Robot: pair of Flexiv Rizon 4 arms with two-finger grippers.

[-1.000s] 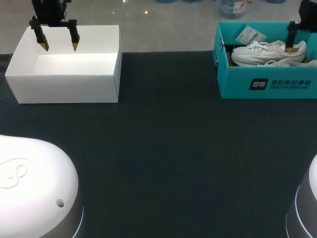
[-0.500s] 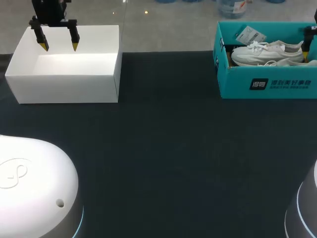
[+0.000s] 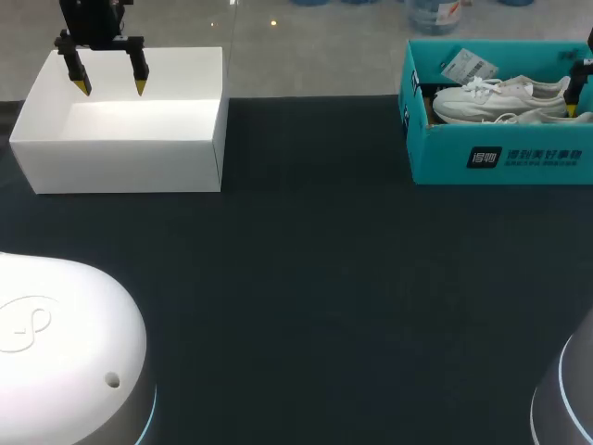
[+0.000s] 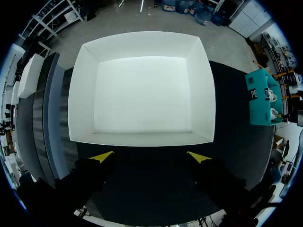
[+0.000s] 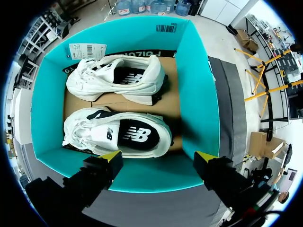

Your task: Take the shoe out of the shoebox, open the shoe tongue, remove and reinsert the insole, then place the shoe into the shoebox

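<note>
Right wrist view: right fingers [image 5: 111, 157] wide open, empty, above edge of shoebox [image 5: 199, 94]. Two white shoes inside, side by side; nearer shoe [image 5: 118, 137] just ahead of tips. Far off, left fingers [image 4: 102, 157] open, empty, over white box [image 4: 83, 94]. Step, I judge: taking shoe out, not yet grasped. Next: descend, straddle nearer shoe, close.
</note>
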